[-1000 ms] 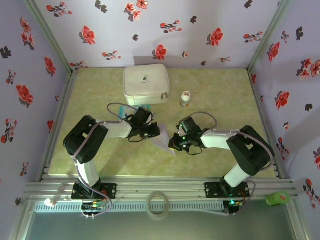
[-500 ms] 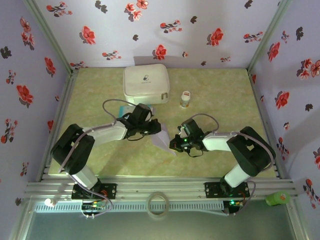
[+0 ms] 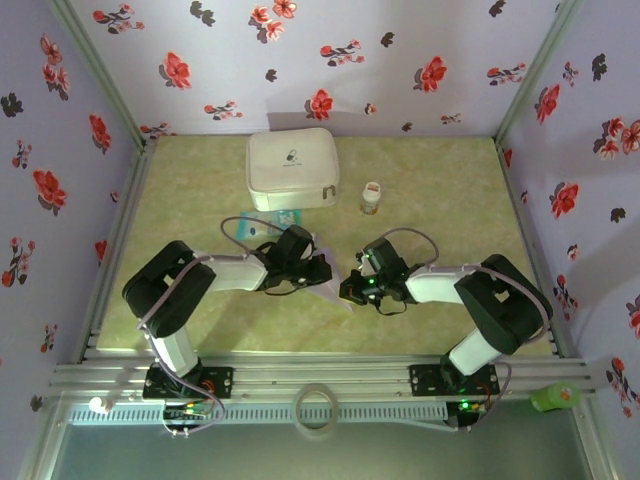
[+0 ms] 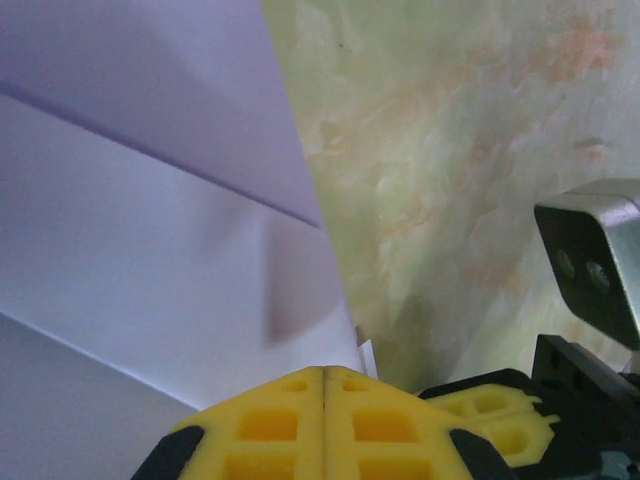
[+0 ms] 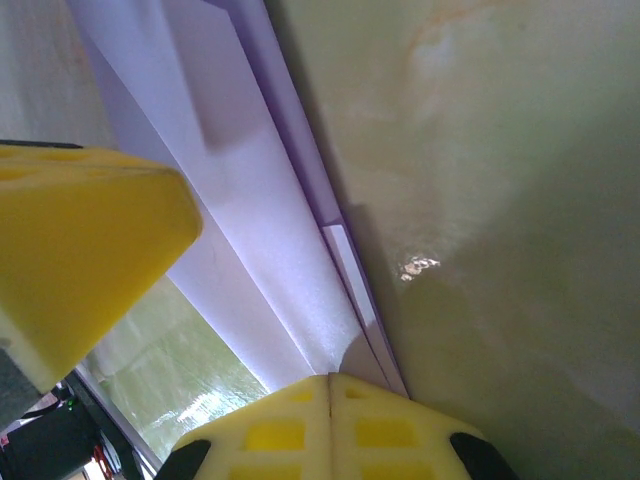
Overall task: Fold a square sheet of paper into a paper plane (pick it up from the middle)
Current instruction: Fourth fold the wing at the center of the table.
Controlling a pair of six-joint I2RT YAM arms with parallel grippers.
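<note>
The lavender sheet of paper (image 3: 331,288) lies folded on the table between the two arms, narrow and tapering to a point at the lower right. Up close the paper (image 4: 150,220) shows layered flaps and crease lines. My left gripper (image 3: 317,268) is shut, its yellow fingertips (image 4: 300,395) together and down on the paper with nothing between them. My right gripper (image 3: 348,290) is shut too, its tip (image 5: 330,380) resting at the long folded edge of the paper (image 5: 250,200). The two grippers stand close together, one on either side of the fold.
A white zip case (image 3: 292,168) sits at the back of the table. A small bottle (image 3: 371,197) stands to its right. A teal-and-white packet (image 3: 262,226) lies behind the left arm. Floral walls close the back and both sides.
The left arm has swung and its gripper has shifted slightly right and nearer onto the paper, uncovering the teal packet. Its jaws have finished closing. The right gripper has barely moved.
</note>
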